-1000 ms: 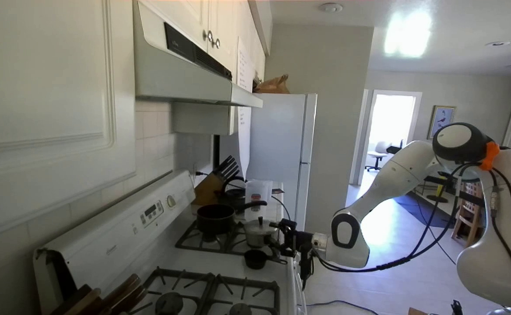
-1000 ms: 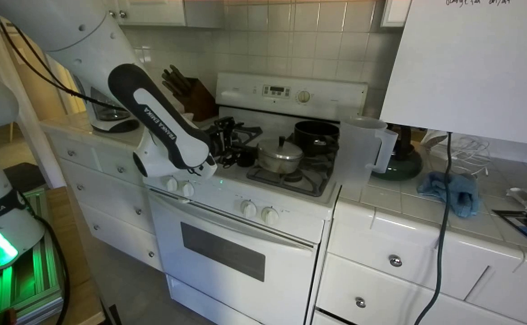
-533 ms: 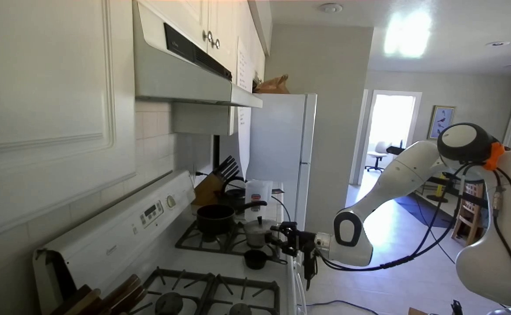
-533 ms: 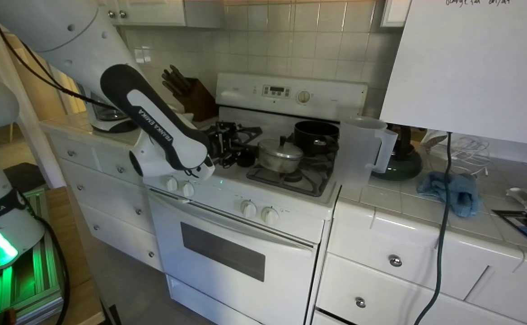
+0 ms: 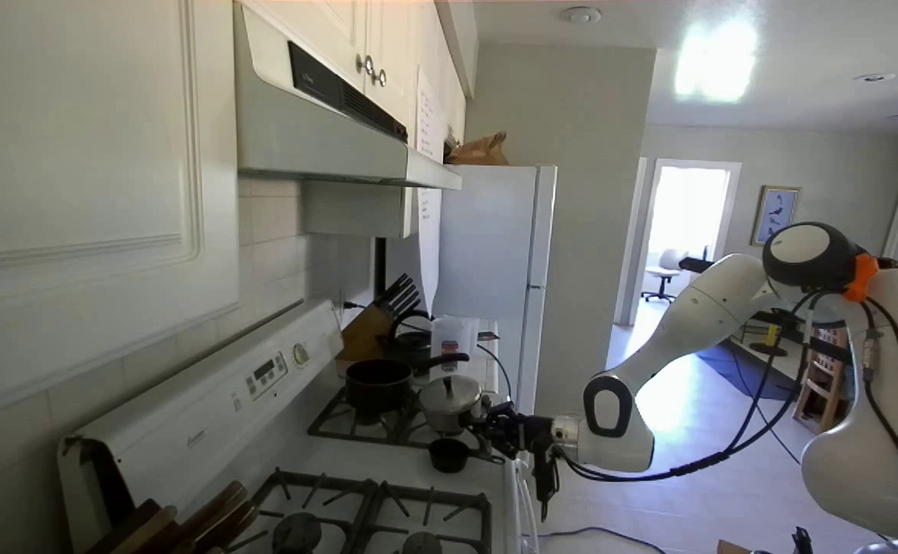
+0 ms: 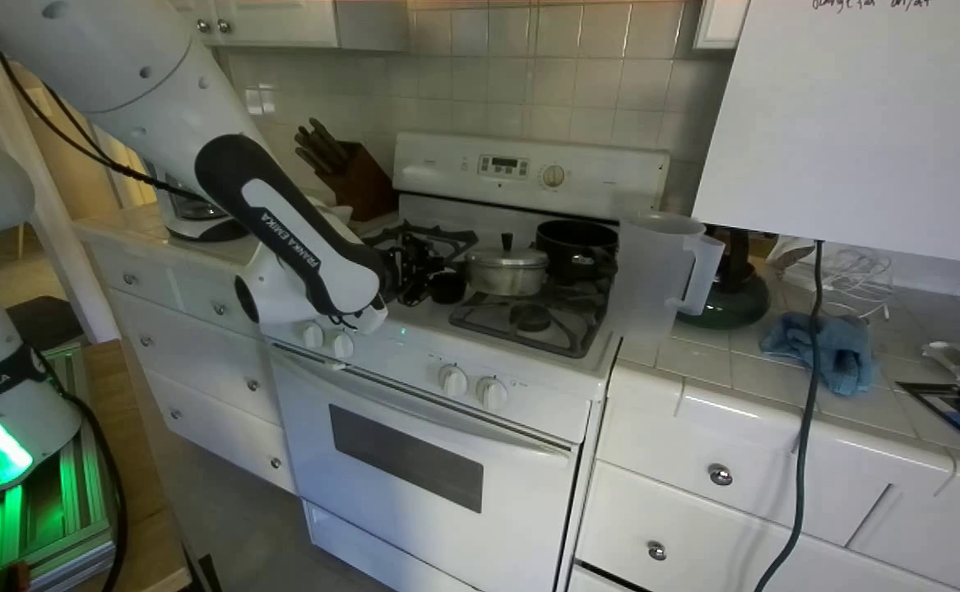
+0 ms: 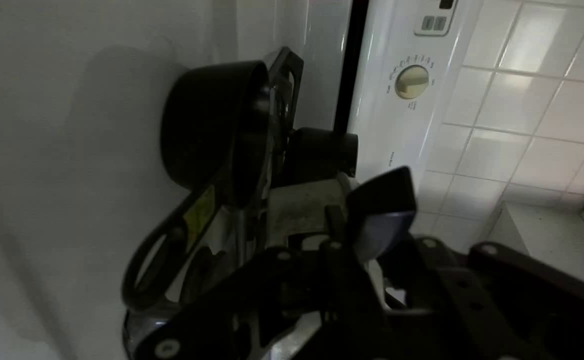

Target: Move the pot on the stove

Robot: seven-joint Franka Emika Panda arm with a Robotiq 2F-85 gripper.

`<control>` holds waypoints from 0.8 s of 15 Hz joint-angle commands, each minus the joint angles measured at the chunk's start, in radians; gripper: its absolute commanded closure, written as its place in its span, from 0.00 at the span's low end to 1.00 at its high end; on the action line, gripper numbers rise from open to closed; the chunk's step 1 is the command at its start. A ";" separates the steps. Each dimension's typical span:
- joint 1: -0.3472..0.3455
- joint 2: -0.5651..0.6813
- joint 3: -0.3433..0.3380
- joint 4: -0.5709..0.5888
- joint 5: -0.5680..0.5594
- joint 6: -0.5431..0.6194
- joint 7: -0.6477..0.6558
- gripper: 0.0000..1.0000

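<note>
- Round silvery-grey metal pot [image 6: 506, 279] with shiny lid and dark knob: centre of the frame in an exterior view, over the stove's right-hand grate, tilted; whether its base meets the grate is not discernible.
- Black two-fingered gripper [image 5: 478, 422]: lower centre of the frame in an exterior view, jaws closed on the side of the silvery pot; exact contact hidden among dark parts.
- White stove [image 6: 521, 485] with black burner grates and raised back panel: centre of the frame.
- Small black saucepan [image 7: 196, 125] with long handle: left of centre in the wrist view, just beside the silvery pot.
- Larger deep black pot [image 5: 378, 394]: left of the silvery pot in an exterior view, upright.
- Translucent plastic pitcher [image 6: 652, 279], single handle: right of centre, upright.
- Brown wooden knife block [image 6: 364, 189], dark-handled knives inserted: upper left of centre.
- Crumpled blue cloth [image 6: 821, 353]: right of the frame, on white tiled counter [image 6: 710, 349].
</note>
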 commanded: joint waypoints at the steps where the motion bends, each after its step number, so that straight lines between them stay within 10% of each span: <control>1: 0.059 0.059 -0.026 0.067 0.000 0.052 -0.016 0.96; 12: 0.055 0.191 -0.032 0.177 0.000 -0.068 -0.046 0.95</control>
